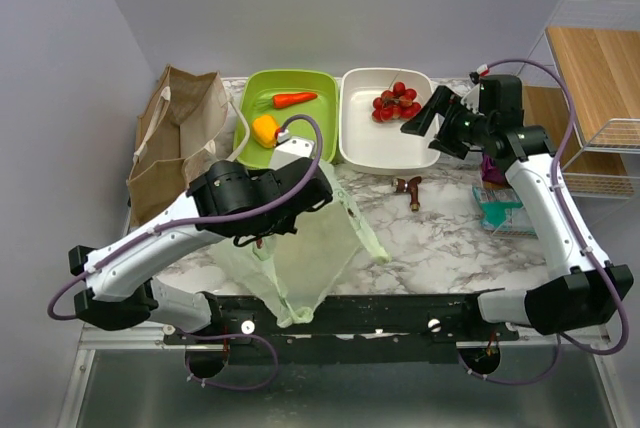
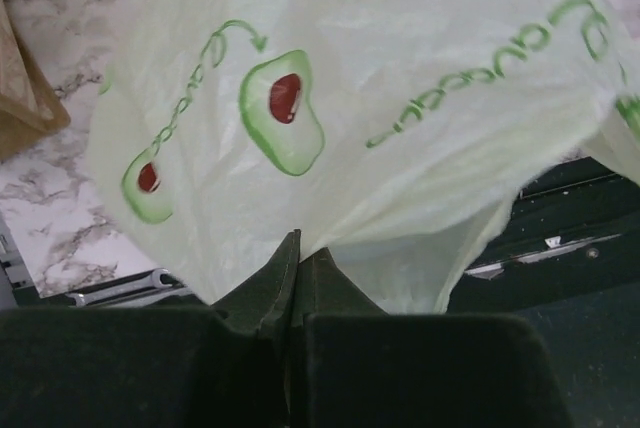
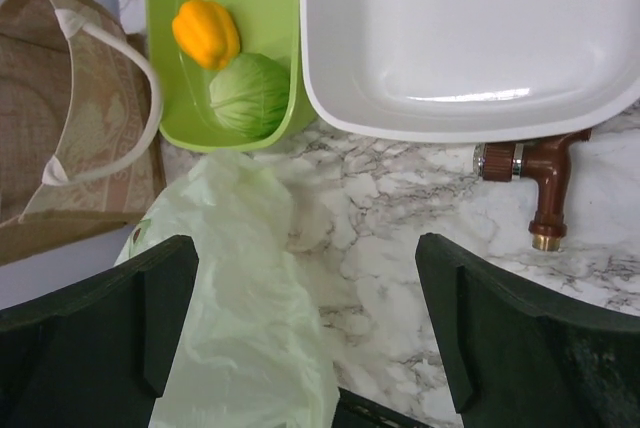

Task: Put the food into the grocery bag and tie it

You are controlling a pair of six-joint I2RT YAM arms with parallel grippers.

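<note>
Tomatoes (image 1: 397,103) sit in the white tray (image 1: 362,146) at the counter's (image 1: 450,238) far edge, just ahead and left of the right hand (image 3: 305,248), whose jaws stand wide and empty. The right arm is the nearer one. Pepper (image 1: 265,130) and cabbage (image 3: 250,95) lie in the green tray (image 1: 300,80), further left. Left hand (image 2: 295,258) is clamped on the bag (image 2: 400,148), holding it up at the near edge, left of centre. Likely next move: reach forward to the tomatoes, then carry them near-left to the bag. Whether its mouth is open cannot be told.
</note>
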